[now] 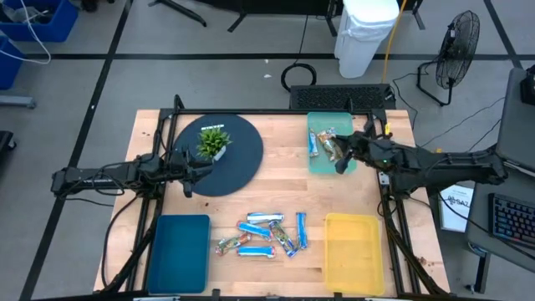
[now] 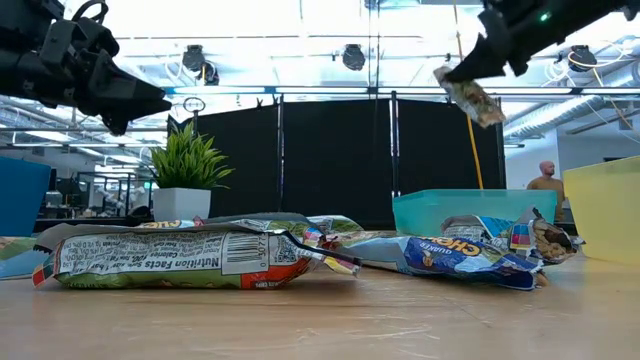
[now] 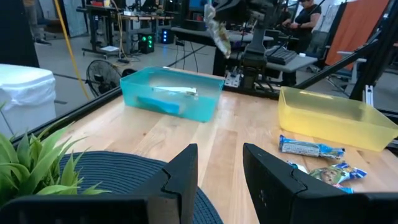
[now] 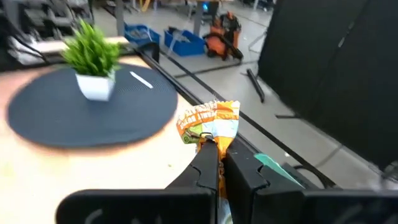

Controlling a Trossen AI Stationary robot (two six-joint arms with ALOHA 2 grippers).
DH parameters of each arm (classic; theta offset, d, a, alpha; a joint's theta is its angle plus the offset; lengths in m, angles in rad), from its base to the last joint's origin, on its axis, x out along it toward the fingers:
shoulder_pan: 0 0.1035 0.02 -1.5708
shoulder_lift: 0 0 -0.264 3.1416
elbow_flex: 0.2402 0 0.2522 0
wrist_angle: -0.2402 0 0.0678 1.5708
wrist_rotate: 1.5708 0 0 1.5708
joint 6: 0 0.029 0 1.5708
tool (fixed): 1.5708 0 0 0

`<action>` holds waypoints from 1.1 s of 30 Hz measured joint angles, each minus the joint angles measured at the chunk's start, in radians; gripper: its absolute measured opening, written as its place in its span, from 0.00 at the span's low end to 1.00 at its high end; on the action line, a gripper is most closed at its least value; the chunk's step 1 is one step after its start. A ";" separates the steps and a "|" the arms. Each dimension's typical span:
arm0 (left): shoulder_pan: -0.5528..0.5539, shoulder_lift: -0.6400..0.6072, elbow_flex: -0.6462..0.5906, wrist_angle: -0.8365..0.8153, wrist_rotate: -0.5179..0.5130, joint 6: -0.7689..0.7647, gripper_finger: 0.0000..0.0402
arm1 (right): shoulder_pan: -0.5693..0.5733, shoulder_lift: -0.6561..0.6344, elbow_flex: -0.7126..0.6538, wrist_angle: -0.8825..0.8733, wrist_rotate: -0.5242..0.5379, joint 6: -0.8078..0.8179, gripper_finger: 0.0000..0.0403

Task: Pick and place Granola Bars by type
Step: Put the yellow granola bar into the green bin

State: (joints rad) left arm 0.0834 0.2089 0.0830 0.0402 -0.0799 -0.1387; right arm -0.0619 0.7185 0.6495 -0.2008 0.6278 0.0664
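Now right tool [image 4: 219, 163] pinches brownish-green bar [image 4: 208, 126] above teal tray [image 1: 321, 159]; left tool [image 3: 219, 171] open.

Grey floor [image 1: 209, 50] crossed by dark lines, white bin [image 1: 364, 33] and black floor fan [image 1: 456, 46] beyond the table's far side, blue crates [image 1: 38, 21] far left, black partition panels [image 2: 330, 160], ceiling lights [image 2: 196, 58] overhead
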 joint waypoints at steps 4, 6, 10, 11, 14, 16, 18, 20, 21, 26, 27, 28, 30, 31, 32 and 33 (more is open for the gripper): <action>0.000 0.000 0.000 0.001 0.000 0.000 0.33 | -0.052 0.039 0.000 -0.003 0.000 -0.024 0.01; 0.000 0.000 0.000 0.000 0.000 0.000 0.33 | -0.082 0.052 0.000 -0.005 0.000 -0.027 0.01; 0.000 0.000 0.000 0.002 0.001 0.000 0.33 | -0.122 0.066 0.000 -0.006 0.000 -0.022 0.03; 0.000 0.000 0.000 0.002 0.001 0.000 0.33 | -0.126 0.067 0.000 -0.007 0.000 -0.022 0.04; 0.000 0.000 0.000 0.002 0.001 0.000 0.33 | -0.129 0.067 0.000 -0.006 0.000 -0.024 0.07; 0.000 0.000 0.000 0.002 0.001 0.001 0.33 | -0.129 0.067 0.000 -0.006 0.000 -0.025 0.09; 0.000 0.000 0.000 0.001 0.001 0.001 0.33 | -0.129 0.067 0.000 -0.006 0.000 -0.025 0.10; 0.000 0.000 0.000 0.002 0.001 0.001 0.33 | -0.129 0.067 0.000 -0.006 0.000 -0.025 0.10; 0.000 0.000 0.000 0.002 0.001 0.001 0.33 | -0.129 0.067 0.000 -0.006 0.000 -0.025 0.11; 0.000 0.000 0.000 0.002 0.001 0.001 0.33 | -0.129 0.067 0.000 -0.006 -0.001 -0.025 0.13; 0.000 0.000 0.000 0.001 0.001 0.001 0.33 | -0.129 0.067 0.000 -0.006 0.000 -0.025 0.14; 0.000 0.000 0.000 0.001 0.001 0.001 0.33 | -0.129 0.067 0.000 -0.006 0.000 -0.025 0.14; 0.000 0.000 0.000 0.001 0.001 0.001 0.33 | -0.129 0.067 0.000 -0.006 0.000 -0.025 0.16; 0.000 0.000 0.000 0.001 0.002 0.001 0.33 | -0.129 0.067 0.000 -0.006 -0.001 -0.025 0.16; 0.000 0.000 0.000 0.001 0.002 0.001 0.33 | -0.129 0.067 0.000 -0.006 0.000 -0.024 0.17; 0.000 0.000 0.000 0.001 0.002 0.001 0.33 | -0.129 0.067 0.000 -0.006 -0.001 -0.021 0.17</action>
State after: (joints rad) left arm 0.0835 0.2089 0.0830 0.0414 -0.0784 -0.1375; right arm -0.1905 0.7853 0.6495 -0.2073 0.6270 0.0457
